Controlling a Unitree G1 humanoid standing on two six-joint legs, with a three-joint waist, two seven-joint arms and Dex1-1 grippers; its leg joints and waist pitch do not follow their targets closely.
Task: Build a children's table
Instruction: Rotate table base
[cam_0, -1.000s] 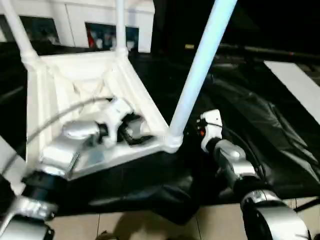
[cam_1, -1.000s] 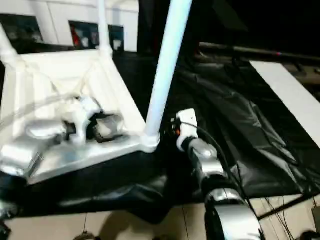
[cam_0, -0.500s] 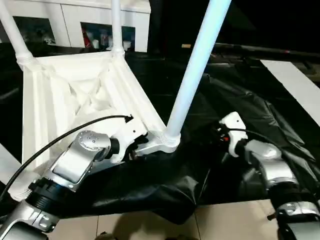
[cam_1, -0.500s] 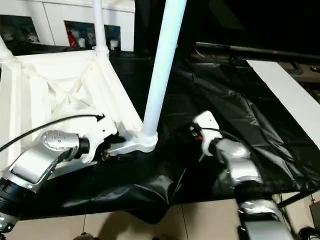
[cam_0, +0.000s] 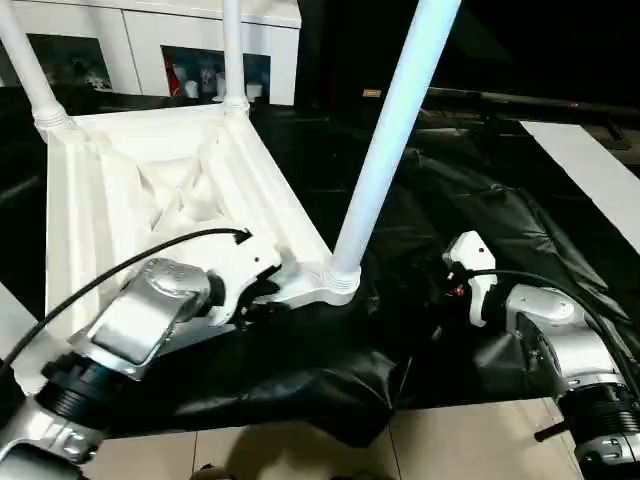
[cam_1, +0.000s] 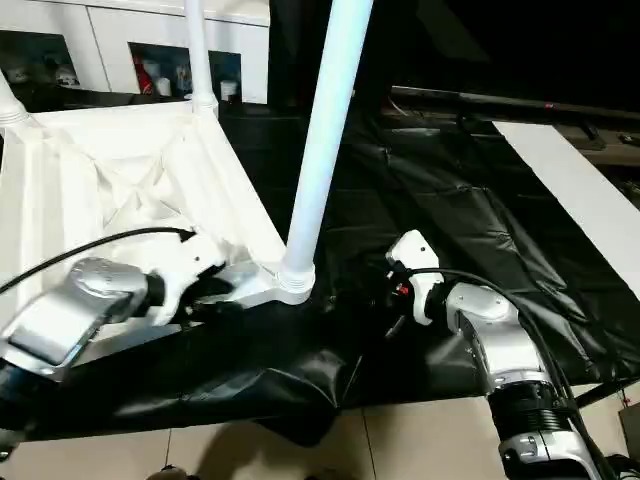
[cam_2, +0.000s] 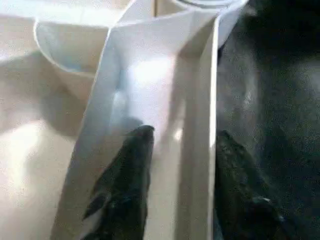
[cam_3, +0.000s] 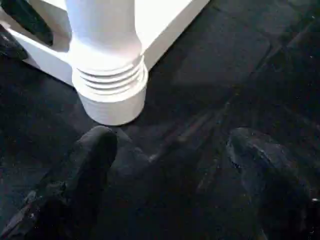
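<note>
Compared with a second ago, the left tool (cam_2: 180, 160) has shifted from inside the ribbed underside to the near edge of the table top (cam_0: 130, 190), and the right arm has swung out to the right, away from the corner.

Left tool: its two black fingers (cam_2: 127, 185) straddle the thin white rim wall of the top, one inside the channel, the other outside against the black sheet (cam_0: 480, 230). The gap is narrow; whether the fingers actually press the wall cannot be told.

Right tool (cam_3: 170, 160): fingers stand wide apart, holding nothing, hovering over the black sheet just beside the ribbed corner socket (cam_3: 110, 85).

Table top lies upside down on the sheet-covered worktop, ribs facing up. A long white leg (cam_0: 385, 150) stands in the near corner socket, leaning toward the upper right. Two more legs (cam_0: 232, 50) rise from the far corners.

A flat white board (cam_0: 590, 175) lies on the sheet at far right, well apart from the table. White cabinets (cam_0: 150, 30) stand behind.
</note>
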